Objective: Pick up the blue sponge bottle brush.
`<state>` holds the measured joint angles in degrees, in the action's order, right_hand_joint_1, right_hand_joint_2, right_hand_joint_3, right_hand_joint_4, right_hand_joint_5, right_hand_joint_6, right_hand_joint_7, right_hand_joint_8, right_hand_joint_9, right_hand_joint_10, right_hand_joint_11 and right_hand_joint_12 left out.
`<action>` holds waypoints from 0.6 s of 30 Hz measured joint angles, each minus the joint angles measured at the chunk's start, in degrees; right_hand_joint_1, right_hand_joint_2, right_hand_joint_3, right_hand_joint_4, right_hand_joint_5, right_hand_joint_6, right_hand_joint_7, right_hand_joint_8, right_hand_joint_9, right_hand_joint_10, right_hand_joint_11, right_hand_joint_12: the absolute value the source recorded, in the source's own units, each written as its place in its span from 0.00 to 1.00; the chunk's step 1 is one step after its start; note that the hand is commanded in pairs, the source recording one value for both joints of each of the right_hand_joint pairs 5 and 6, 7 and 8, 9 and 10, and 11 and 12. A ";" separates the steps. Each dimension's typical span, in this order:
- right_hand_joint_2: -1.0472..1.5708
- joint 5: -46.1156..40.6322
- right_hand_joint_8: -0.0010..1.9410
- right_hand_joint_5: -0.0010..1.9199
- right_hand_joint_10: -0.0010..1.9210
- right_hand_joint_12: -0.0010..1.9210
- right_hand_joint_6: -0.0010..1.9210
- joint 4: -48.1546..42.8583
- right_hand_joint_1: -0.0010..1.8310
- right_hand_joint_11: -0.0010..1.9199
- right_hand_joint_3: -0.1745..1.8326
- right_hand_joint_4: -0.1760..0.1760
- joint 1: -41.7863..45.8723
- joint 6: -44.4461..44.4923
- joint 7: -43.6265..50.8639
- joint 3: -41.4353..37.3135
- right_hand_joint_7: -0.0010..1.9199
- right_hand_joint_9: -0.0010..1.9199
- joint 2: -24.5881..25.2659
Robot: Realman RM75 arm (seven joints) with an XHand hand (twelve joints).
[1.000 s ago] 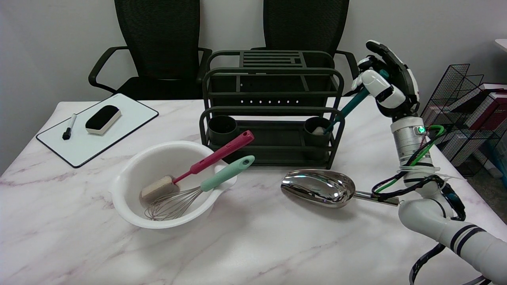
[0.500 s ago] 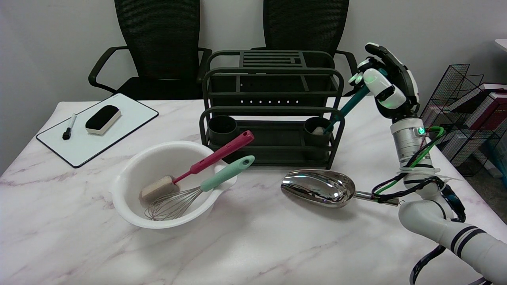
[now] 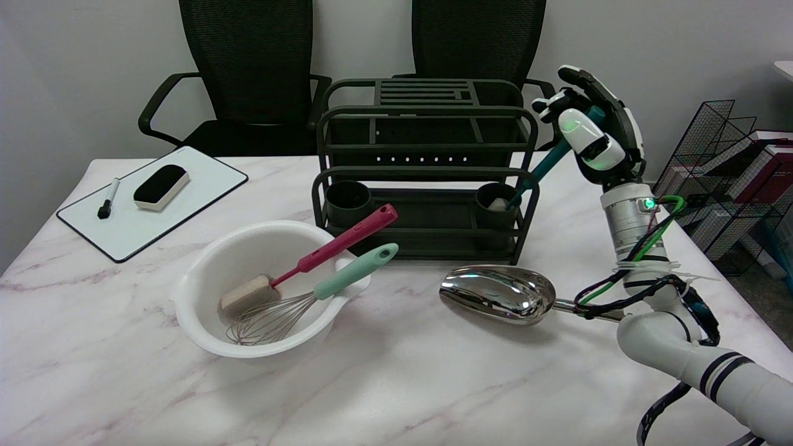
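Observation:
The blue sponge bottle brush (image 3: 542, 168) has a teal-blue handle and a pale sponge head (image 3: 497, 203). Its head sits in the right cup (image 3: 495, 214) of the dark green rack (image 3: 427, 113), and the handle leans up to the right. My right hand (image 3: 588, 131) is raised at the rack's upper right corner and holds the top of the handle, thumb in front and fingers behind. The handle's end (image 3: 596, 113) pokes out above the thumb.
A shiny metal scoop (image 3: 499, 294) lies in front of the rack, under my forearm. A white bowl (image 3: 186, 291) at left holds a red-handled sponge brush (image 3: 334, 244) and a mint-handled whisk (image 3: 353, 269). A whiteboard (image 3: 204, 179) with eraser and marker lies far left. Wire baskets (image 3: 712, 142) stand at right.
My right hand has shifted a little left, and the handle it holds now stands slightly steeper. The sponge head stays in the cup.

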<state>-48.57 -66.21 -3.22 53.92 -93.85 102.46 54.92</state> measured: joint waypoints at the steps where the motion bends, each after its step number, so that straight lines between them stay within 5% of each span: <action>1: 0.48 0.00 0.53 0.34 0.60 0.57 0.34 -0.16 0.60 0.57 0.54 0.50 0.00 -0.01 0.00 0.11 0.54 0.60 0.01; 5: 0.50 0.00 0.54 0.34 0.68 0.67 0.34 -0.82 0.60 0.67 0.53 0.50 0.00 -0.07 0.00 0.57 0.54 0.68 0.06; 18: 0.51 0.00 0.54 0.34 0.70 0.69 0.34 -2.37 0.60 0.69 0.52 0.50 0.20 -0.16 0.00 1.57 0.55 0.70 0.12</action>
<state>-48.57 -68.58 -3.02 53.76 -93.85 104.03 55.04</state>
